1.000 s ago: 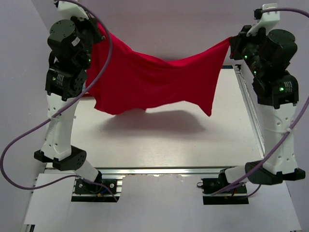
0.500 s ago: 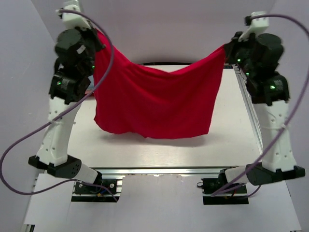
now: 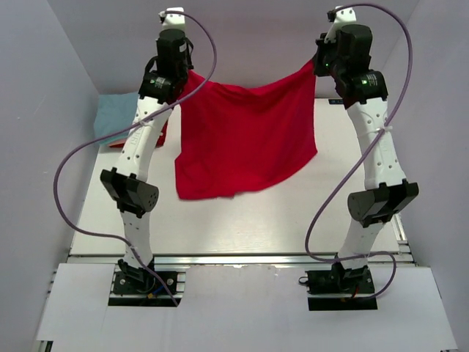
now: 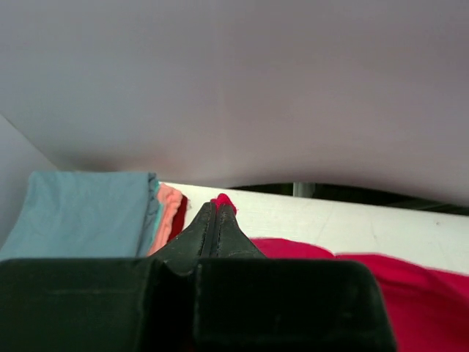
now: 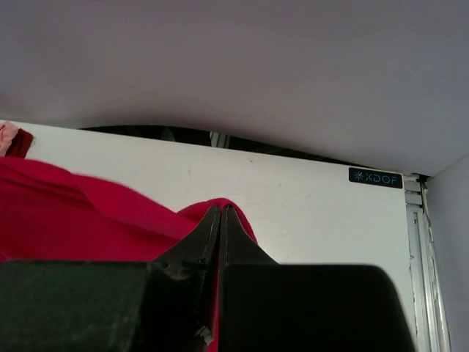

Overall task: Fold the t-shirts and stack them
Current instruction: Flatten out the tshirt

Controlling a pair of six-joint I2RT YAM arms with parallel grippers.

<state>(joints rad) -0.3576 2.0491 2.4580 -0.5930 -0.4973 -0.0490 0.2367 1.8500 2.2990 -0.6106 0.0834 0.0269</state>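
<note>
Far left on the bench (image 3: 242, 220) lies a folded stack (image 3: 117, 116), light blue on top, lower layers mostly hidden. The left jaws clench one top corner of the red t-shirt (image 3: 245, 143), the right jaws the other; it hangs spread between them, pinched corners barely visible.

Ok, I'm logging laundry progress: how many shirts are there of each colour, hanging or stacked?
Red: 2, the hanging red shirt and the folded red shirt in the stack
Light blue: 1, the light blue shirt
Turquoise: 1, the turquoise shirt
Salmon-pink: 1, the salmon-pink shirt
Total: 5
</note>
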